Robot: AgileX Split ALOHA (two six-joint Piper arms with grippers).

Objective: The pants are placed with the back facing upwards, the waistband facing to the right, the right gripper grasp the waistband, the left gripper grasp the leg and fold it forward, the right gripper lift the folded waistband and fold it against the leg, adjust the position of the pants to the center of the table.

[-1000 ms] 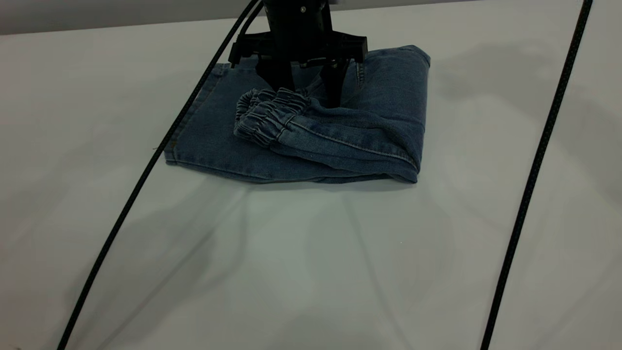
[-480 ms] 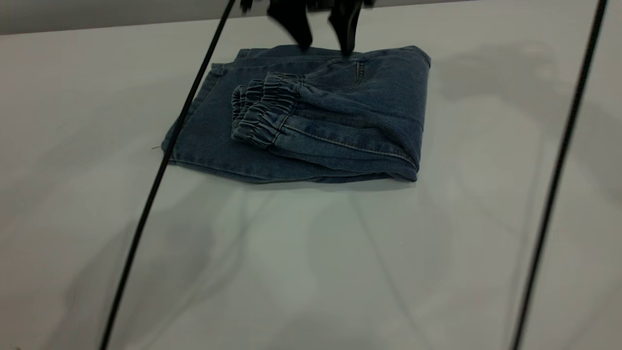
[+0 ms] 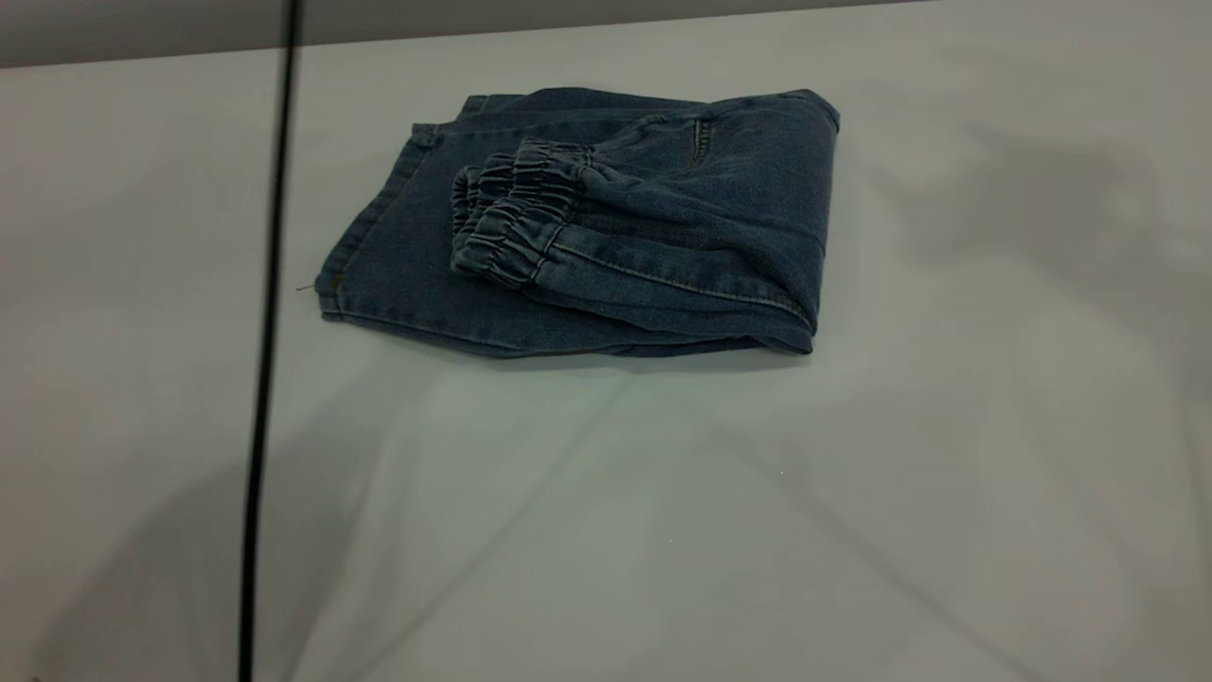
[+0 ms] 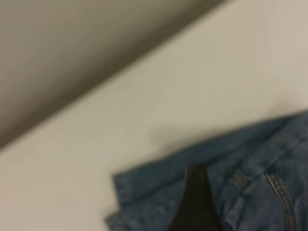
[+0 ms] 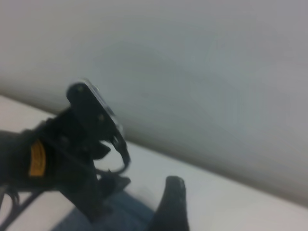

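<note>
Denim pants are laid folded on the table, waistband uppermost; the left gripper's jaws stand open, but how the right gripper's jaws stand cannot be told.

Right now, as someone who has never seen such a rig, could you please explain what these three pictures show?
Two robot arms work at a white table. The wide picture comes from a camera outside the rig. It shows folded blue denim pants lying on the table, the gathered waistband turned over on top. Neither arm appears there, only a black cable.

The other two pictures come from cameras on each arm's wrist. The left wrist view looks down past one dark fingertip onto the denim. The right wrist view shows one of its own fingertips and, farther off, the left gripper above the pants. Nothing is visibly held.
</note>
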